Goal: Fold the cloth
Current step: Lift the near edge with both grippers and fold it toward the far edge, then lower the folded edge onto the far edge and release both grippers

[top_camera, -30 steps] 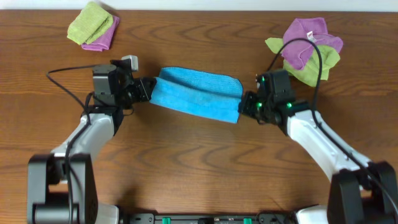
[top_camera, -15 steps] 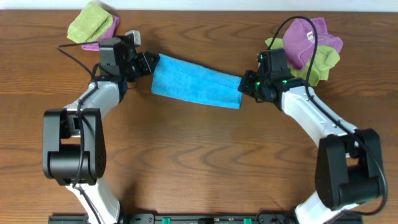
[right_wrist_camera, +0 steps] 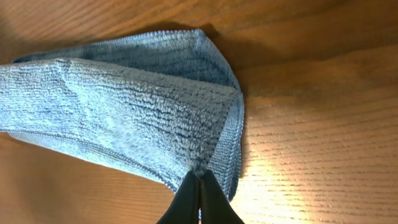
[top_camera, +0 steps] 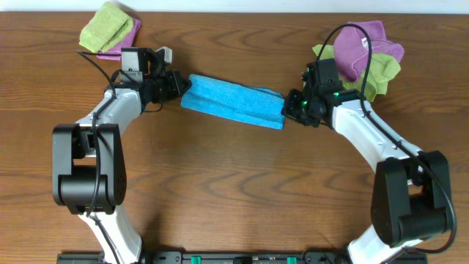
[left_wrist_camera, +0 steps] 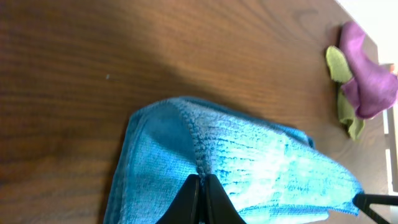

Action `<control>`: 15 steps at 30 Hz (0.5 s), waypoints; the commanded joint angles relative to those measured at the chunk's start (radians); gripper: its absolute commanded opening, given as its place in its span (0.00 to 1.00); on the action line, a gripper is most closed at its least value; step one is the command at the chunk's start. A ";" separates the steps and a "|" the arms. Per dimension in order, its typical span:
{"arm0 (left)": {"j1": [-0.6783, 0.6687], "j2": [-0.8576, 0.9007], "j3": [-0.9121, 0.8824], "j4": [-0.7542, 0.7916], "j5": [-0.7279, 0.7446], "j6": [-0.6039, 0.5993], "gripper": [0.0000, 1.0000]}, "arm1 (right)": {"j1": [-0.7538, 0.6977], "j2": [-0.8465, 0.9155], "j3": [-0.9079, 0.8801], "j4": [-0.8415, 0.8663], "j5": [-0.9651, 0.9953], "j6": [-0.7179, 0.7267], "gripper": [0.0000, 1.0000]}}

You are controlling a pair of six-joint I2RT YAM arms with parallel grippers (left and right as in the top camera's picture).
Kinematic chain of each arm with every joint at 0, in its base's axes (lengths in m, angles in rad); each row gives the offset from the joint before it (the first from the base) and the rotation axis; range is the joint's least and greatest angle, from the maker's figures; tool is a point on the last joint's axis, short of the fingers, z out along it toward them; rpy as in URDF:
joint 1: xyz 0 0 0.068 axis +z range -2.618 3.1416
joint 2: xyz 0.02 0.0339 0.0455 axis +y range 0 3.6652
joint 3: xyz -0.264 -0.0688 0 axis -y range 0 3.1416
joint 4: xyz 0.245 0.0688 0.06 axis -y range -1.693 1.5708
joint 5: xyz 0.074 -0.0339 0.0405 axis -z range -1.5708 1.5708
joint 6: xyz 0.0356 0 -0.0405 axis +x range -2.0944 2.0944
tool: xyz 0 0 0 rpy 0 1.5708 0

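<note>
The bright blue cloth lies stretched as a folded band across the far middle of the wooden table, between my two grippers. My left gripper is shut on the cloth's left end; in the left wrist view its fingers pinch the stitched hem of the cloth. My right gripper is shut on the right end; in the right wrist view its fingers pinch the hem where the layers of the cloth meet. No white tag shows on the blue cloth.
A lime-green and purple cloth pile lies at the far left behind my left arm. Another purple and lime-green pile lies at the far right, behind my right arm; it also shows in the left wrist view.
Both grippers carried their cloth ends away from me and then back a little. The cloth has gone from a wide band to a narrower, doubled band.
</note>
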 commanded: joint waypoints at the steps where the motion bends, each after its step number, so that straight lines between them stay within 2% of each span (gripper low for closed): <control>1: 0.011 0.011 0.014 -0.023 -0.016 0.047 0.05 | 0.011 0.007 0.016 -0.011 -0.012 -0.032 0.02; 8: 0.024 0.011 0.014 -0.079 -0.051 0.068 0.06 | 0.011 0.008 0.016 -0.026 0.003 -0.042 0.02; 9: 0.024 0.011 0.014 -0.085 -0.051 0.077 0.17 | 0.011 0.008 0.016 -0.026 0.003 -0.042 0.17; 10: 0.024 0.011 0.014 -0.089 -0.051 0.085 0.39 | 0.011 0.008 0.016 -0.026 0.003 -0.048 0.54; 11: 0.024 0.011 0.014 -0.091 -0.051 0.090 0.45 | 0.011 0.008 0.016 -0.026 0.003 -0.050 0.66; 12: 0.024 0.011 0.014 -0.092 -0.051 0.094 0.48 | 0.011 0.008 0.016 -0.025 0.003 -0.050 0.74; 13: 0.024 0.011 0.014 -0.093 -0.050 0.101 0.54 | 0.011 0.008 0.016 -0.025 0.003 -0.056 0.79; 15: 0.028 0.007 0.015 -0.095 -0.050 0.107 0.58 | 0.011 0.007 0.018 -0.021 0.003 -0.081 0.79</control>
